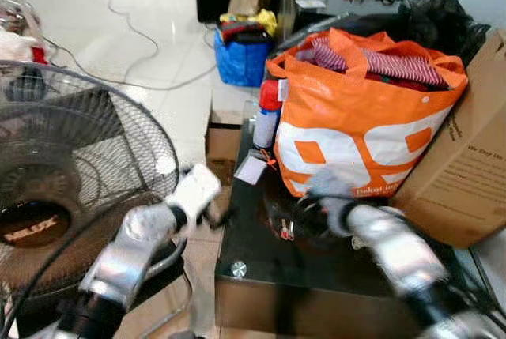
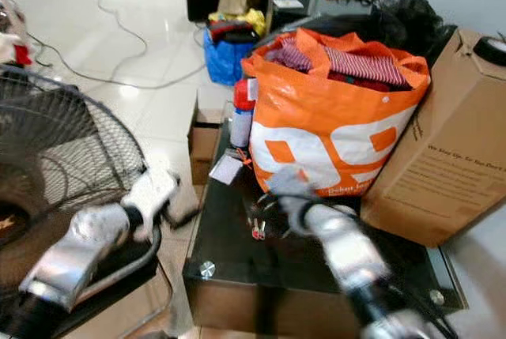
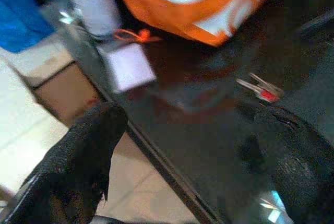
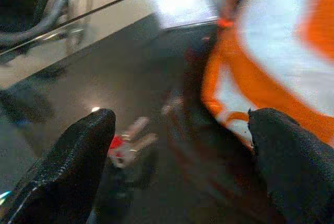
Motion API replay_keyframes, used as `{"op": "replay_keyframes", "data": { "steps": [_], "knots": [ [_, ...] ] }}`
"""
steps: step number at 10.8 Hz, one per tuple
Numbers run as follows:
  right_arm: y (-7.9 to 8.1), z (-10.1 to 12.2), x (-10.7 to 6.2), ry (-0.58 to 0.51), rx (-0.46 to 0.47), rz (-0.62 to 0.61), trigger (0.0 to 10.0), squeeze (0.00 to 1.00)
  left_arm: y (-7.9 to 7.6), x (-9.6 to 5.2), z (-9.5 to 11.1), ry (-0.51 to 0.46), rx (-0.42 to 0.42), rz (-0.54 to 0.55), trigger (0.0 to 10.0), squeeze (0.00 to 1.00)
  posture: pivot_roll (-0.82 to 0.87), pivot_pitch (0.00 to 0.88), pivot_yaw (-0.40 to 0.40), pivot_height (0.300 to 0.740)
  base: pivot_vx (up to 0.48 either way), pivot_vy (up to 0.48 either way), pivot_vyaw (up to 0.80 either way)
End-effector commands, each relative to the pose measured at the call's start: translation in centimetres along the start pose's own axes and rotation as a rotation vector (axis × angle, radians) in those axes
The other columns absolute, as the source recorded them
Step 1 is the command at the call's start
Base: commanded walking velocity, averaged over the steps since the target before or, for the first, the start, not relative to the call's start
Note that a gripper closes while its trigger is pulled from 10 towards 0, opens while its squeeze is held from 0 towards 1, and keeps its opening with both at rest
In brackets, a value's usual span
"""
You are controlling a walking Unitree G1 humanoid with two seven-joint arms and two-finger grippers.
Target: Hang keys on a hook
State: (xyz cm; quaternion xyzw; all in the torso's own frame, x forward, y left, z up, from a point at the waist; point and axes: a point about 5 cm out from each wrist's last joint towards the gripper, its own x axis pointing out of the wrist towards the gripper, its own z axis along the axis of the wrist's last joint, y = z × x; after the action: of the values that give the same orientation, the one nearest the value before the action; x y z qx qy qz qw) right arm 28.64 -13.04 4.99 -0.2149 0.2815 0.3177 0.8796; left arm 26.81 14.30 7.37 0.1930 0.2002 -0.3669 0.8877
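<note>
A small bunch of keys (image 1: 285,231) with a red tag lies on the dark glass table (image 1: 253,276), just in front of the orange bag. My right gripper (image 4: 180,119) hovers low over the table, open, with the keys (image 4: 128,148) a short way ahead between its two black fingers (image 4: 78,161). The left gripper (image 3: 190,114) is open as well and hangs at the table's left edge, pointing toward the keys (image 3: 261,88). Nothing is held in either gripper. The views are blurred.
An orange and white shopping bag (image 1: 364,126) full of cloth stands behind the keys, with a cardboard box (image 1: 466,165) to its right. A spray can (image 1: 267,118) and a white tag (image 1: 250,170) sit at the table's back left. A standing fan (image 1: 71,181) is close on the left. A cable (image 1: 118,15) crosses the tiled floor.
</note>
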Motion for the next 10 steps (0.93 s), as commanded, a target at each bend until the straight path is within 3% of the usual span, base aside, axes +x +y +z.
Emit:
{"op": "replay_keyframes", "data": {
  "steps": [1,3,5,6,7,8,9,10],
  "knots": [
    [0.5,-0.4,0.5,0.009,-0.032,0.049,10.0,0.0,-0.8,-0.1,0.4,-0.003,0.018,-0.049,10.0,0.0,-0.11,0.0,-0.08,0.74,0.0,0.0,0.0],
    [1.8,-2.1,1.5,0.065,-0.018,0.088,10.0,0.0,-2.2,-0.3,-0.3,0.023,0.027,-0.12,10.0,0.0,-0.13,0.0,-0.077,0.74,0.0,0.0,0.0],
    [2.7,-2.8,2.3,0.039,0.094,0.071,10.0,0.0,-3.5,-0.7,-0.9,0.052,0.027,-0.175,10.0,0.0,-0.15,0.0,-0.077,0.74,0.0,0.0,0.0],
    [2.8,-2.8,2.8,0.031,0.139,0.027,7.4,0.0,-3.7,-1.0,-1.0,0.056,0.022,-0.181,10.0,0.0,-0.15,0.0,-0.08,0.74,0.0,0.0,0.0],
    [2.7,-2.6,3.3,0.021,0.195,-0.013,3.4,0.0,-3.9,-1.3,-1.1,0.062,0.018,-0.183,10.0,0.0,-0.14,0.0,-0.083,0.74,0.0,0.0,0.0],
    [2.9,-2.4,3.6,0.011,0.247,-0.019,2.1,0.0,-4.1,-1.7,-1.1,0.066,0.013,-0.187,10.0,0.0,-0.12,0.015,-0.089,0.74,0.0,0.0,0.0],
    [3.3,-2.2,4.1,0.007,0.251,-0.027,4.7,0.0,-4.2,-2.3,-1.3,0.075,0.012,-0.184,10.0,0.0,-0.1,0.035,-0.096,0.74,0.0,0.0,0.0],
    [3.5,-2.1,4.6,0.008,0.255,-0.065,10.0,0.0,-4.2,-3.0,-1.4,0.084,0.012,-0.173,10.0,0.0,-0.08,0.055,-0.1,0.74,0.0,0.0,0.0]
  ]
}}
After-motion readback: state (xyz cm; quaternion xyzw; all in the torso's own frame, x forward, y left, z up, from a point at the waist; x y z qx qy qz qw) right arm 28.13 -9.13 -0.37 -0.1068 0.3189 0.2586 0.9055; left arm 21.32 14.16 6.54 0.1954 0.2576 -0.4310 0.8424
